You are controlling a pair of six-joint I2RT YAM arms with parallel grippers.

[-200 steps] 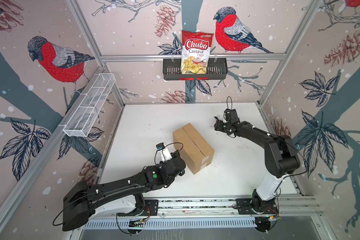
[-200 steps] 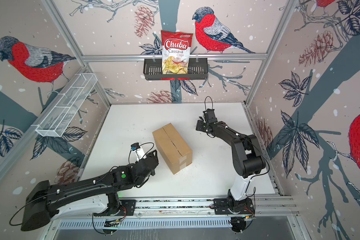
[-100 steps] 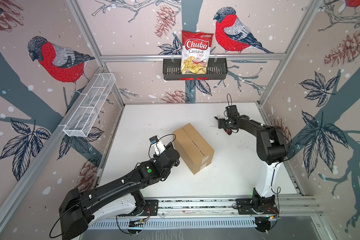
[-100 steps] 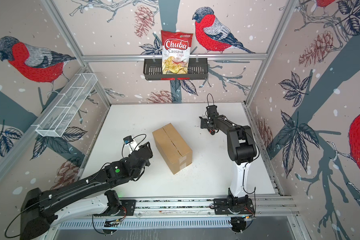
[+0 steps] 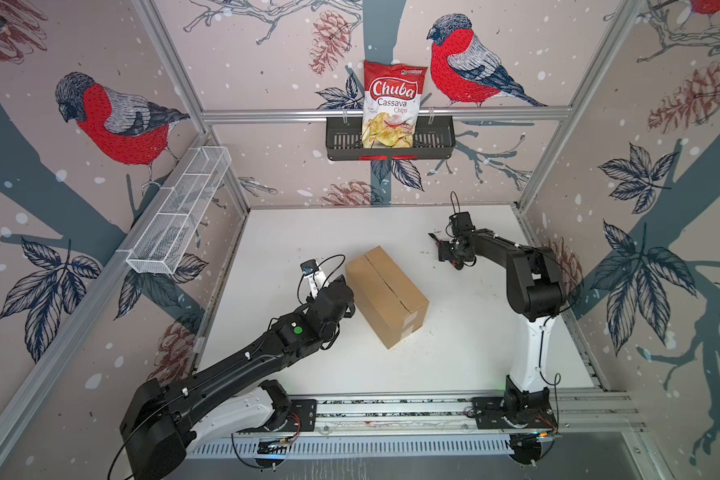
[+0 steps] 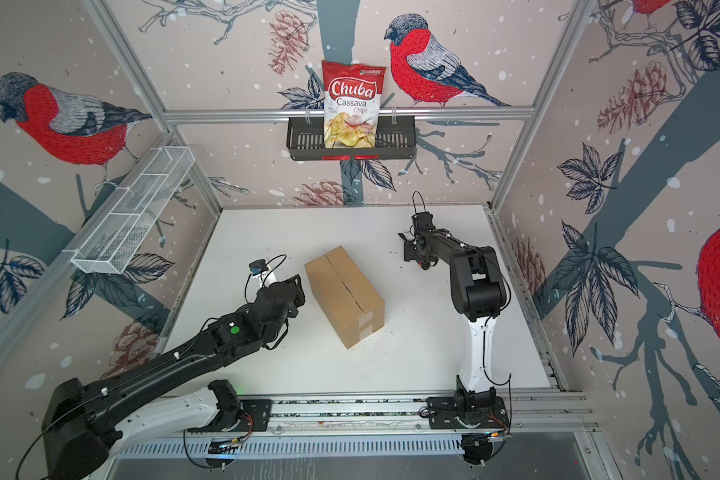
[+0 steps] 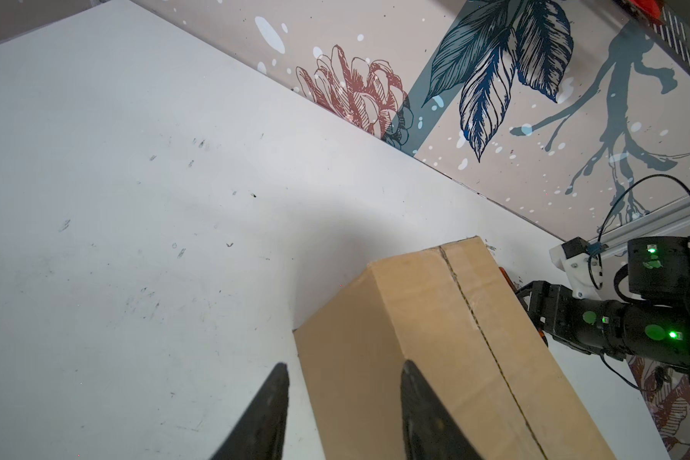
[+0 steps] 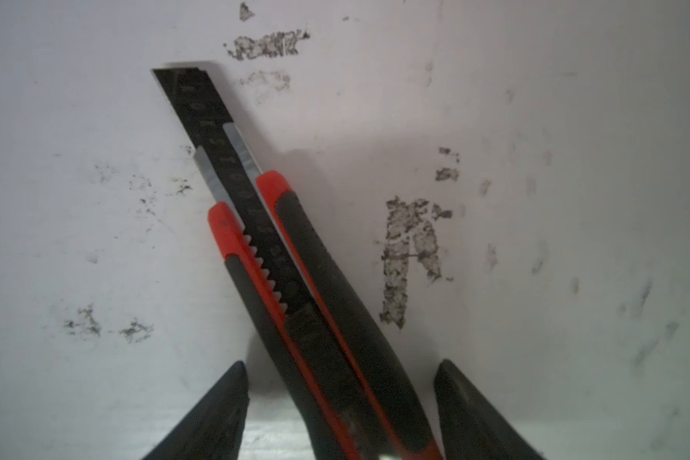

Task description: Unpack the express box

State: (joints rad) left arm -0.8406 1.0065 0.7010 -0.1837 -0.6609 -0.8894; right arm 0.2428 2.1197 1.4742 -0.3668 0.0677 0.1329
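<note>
- The left gripper [image 7: 343, 370] is hovering at the express box [image 7: 435, 338] with its jaws standing moderately apart. One fingertip is showing over the carton's top and the other over the bare bench [image 7: 136, 239]; neither is visibly pressing on cardboard.
- The right gripper [image 8: 341, 366] is sitting low over the bench with its jaws spread wider than the red-and-black utility knife [image 8: 295, 278] running between them. A gap is showing on one side of the handle, and the blade [image 8: 200, 115] is sticking out.
- The express box [image 5: 385, 295] is lying askew mid-bench in both top views, flaps lying flat, between the two arms and well apart from the knife.
- A Chuba cassava chips bag [image 5: 393, 104] is standing in the black wall basket [image 5: 433, 137].
</note>
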